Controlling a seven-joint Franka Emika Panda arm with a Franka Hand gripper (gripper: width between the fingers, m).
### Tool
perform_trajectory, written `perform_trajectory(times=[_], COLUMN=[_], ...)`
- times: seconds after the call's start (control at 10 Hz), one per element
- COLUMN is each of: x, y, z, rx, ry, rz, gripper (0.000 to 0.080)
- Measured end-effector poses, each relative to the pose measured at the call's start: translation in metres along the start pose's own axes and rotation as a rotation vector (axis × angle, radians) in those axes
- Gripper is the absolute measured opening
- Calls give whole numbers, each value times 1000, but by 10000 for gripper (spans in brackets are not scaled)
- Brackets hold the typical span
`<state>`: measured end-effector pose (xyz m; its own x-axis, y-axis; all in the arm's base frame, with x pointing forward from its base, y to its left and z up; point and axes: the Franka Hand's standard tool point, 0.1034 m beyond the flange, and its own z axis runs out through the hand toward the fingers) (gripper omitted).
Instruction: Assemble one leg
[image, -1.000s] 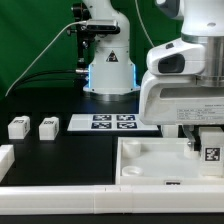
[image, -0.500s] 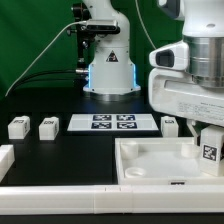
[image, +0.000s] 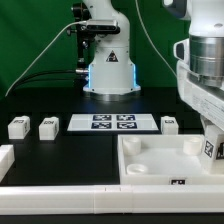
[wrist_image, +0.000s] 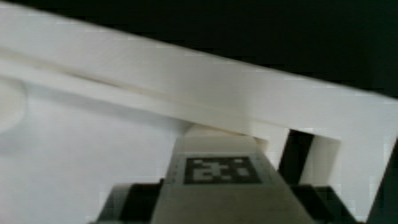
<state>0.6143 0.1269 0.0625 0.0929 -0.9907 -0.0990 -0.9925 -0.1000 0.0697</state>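
My gripper (image: 211, 146) is at the exterior view's right edge, shut on a leg (image: 210, 151), a stubby white block with a black-and-white tag. It holds the leg over the right end of the large white tray-like piece (image: 150, 165). In the wrist view the leg (wrist_image: 221, 175) sits between my dark fingers (wrist_image: 135, 202), with the gripper (wrist_image: 217, 205) above the tray-like piece's white wall (wrist_image: 214, 75). Three more legs lie on the black table: two at the left (image: 18, 127) (image: 47, 127) and one behind the tray-like piece (image: 170, 125).
The marker board (image: 112, 122) lies at the table's middle back. The robot base (image: 108, 70) stands behind it. A white part (image: 5, 158) lies at the left edge, and a white rail (image: 90, 202) runs along the front.
My gripper has moved toward the exterior view's right with the leg held in it. The leg behind the tray-like piece, partly hidden before, has come fully into view.
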Motion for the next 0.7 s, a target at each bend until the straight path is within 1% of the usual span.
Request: perform_trajectory(times=[0.2,0.3,0.5,0.6,0.7], x=[0,1,0,-1,-2], y=[0,-1,0,0,0], z=[0,0,0,1,1], rx=[1,3,2,1,1], ry=[-1,-8,-6,-6,-6], rz=[163,346,312,310,307], gripper=[291,291,291,466,584])
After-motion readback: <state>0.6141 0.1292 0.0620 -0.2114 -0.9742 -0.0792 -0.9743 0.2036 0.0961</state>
